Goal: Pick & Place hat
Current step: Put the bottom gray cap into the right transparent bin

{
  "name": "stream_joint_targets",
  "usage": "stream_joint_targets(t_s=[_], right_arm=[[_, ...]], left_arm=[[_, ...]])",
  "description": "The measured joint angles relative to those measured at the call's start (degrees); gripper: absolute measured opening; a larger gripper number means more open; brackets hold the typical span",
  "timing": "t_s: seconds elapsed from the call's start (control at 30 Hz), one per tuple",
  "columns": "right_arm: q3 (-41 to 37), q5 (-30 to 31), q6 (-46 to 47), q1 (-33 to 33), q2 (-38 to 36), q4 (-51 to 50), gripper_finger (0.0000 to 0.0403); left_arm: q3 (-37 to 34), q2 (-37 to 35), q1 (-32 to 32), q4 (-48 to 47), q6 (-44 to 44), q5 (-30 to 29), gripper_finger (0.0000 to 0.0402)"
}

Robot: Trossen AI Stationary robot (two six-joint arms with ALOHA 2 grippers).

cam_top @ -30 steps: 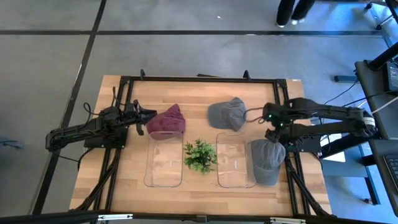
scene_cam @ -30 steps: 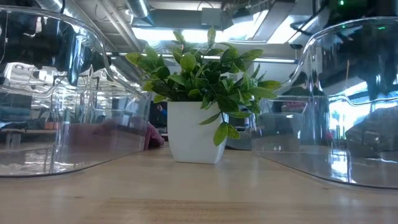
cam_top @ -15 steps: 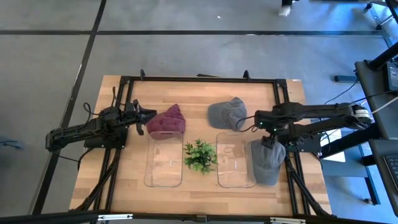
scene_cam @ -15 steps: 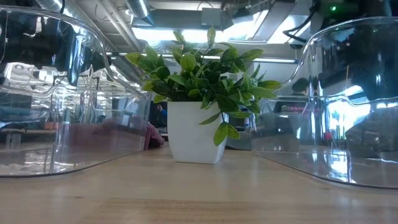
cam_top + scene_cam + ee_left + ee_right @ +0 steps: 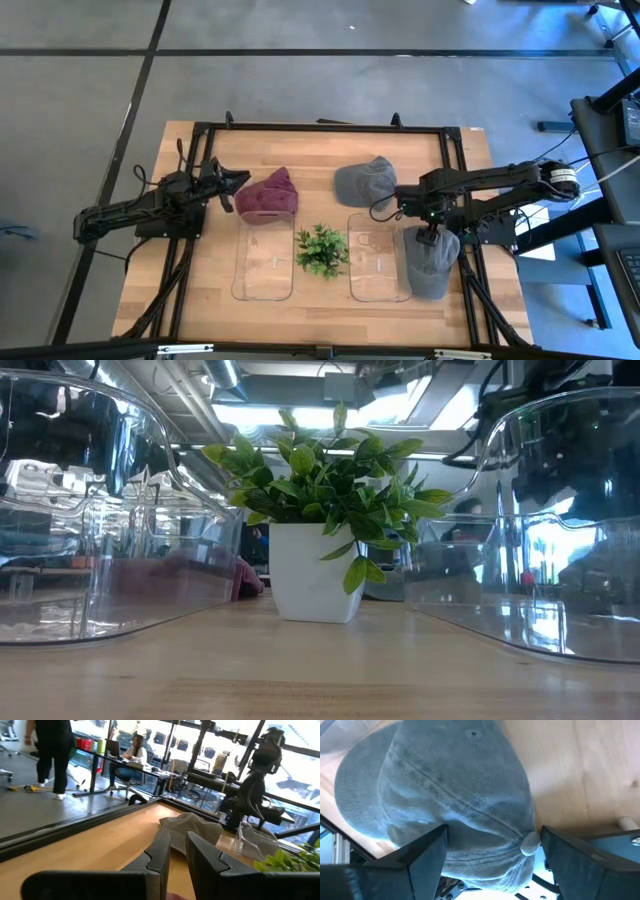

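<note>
Three hats lie crown up on the wooden table. A maroon hat sits left of centre, a grey hat lies toward the far edge, and a grey cap lies beside the right-hand bin. My right gripper hangs over that cap, pointing down and open wide, one finger on each side of the crown, apart from it. My left gripper stays at the maroon hat's left edge, a narrow gap between its fingers. I cannot tell whether it touches the hat.
Two clear plastic bins stand on the near half of the table. A small potted plant stands between them. A black metal frame runs around the table, with one rail close to the cap's right side. People are in the room beyond.
My right arm has reached farther toward the table's near edge, and its gripper has stayed above the grey cap by the right bin. The hats have kept their places.
</note>
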Motion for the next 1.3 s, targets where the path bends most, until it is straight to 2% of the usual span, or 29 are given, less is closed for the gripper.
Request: stream_joint_targets(t_s=[0.1,0.23,0.5,0.67,0.77,0.87,1.0,1.13,1.3], right_arm=[[-0.02,-0.14,0.02,0.0,0.73,-0.01,0.0291],[-0.02,-0.2,-0.43,0.0,0.95,-0.01,0.0242],[-0.02,-0.13,-1.73,0.0,0.95,-0.61,0.0114],[-0.02,0.01,-1.77,0.0,0.81,-5.17,0.0026],[0.88,0.8,-0.85,0.12,0.11,-7.78,0.0022],[3.47,4.05,1.63,1.11,-1.16,-12.03,0.0028],[9.49,9.69,4.85,3.52,-3.44,-18.64,0.0022],[16.22,13.08,7.1,5.85,-6.53,-18.81,0.0022],[25.55,23.23,8.99,8.53,-8.71,-18.84,0.0022]], left_arm=[[0.0,0.0,0.02,0.2,0.0,-1.33,0.0056],[-0.02,0.02,0.02,0.32,0.0,-2.32,0.0056],[0.0,0.02,0.01,0.34,0.0,-2.32,0.0056],[0.0,0.0,0.0,0.34,0.0,-2.32,0.0056],[0.0,0.01,0.02,0.35,0.0,-2.34,0.0056],[0.0,0.02,0.0,0.35,0.0,-2.35,0.0056],[-0.01,0.0,0.02,0.43,0.0,-2.67,0.0056],[0.0,0.0,0.0,0.55,0.0,-4.03,0.0056],[0.0,0.02,0.01,0.71,0.0,-4.95,0.0056]])
